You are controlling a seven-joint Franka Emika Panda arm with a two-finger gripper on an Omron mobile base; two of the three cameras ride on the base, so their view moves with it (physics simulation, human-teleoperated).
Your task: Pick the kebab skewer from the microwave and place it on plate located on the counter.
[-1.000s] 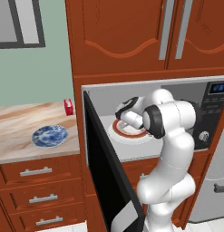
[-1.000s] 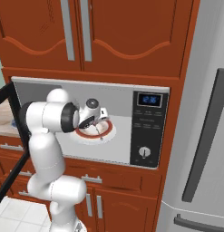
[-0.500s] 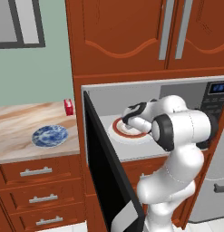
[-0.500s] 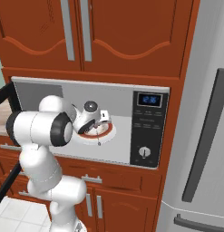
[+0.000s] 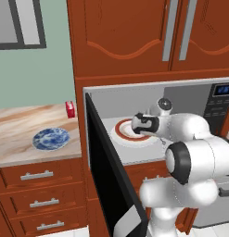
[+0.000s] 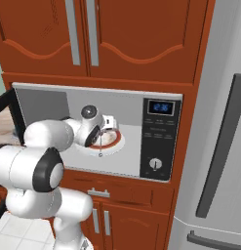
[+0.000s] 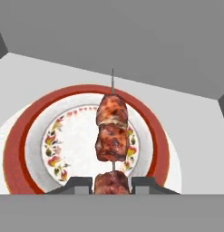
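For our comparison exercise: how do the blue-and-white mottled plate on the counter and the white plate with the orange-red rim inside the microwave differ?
The blue-and-white mottled plate is patterned all over; the white orange-red-rimmed plate has a plain band. The blue one sits on the marbled counter, the rimmed one inside the grey microwave. The rimmed one looks larger. Both are round and lie flat.

the white arm reached forward with its elbow bent low, and the gripper (image 7: 112, 181) was clamped tight, wrist level.

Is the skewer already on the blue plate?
No, the skewer is gripped by the claw inside the microwave; the blue plate is bare.
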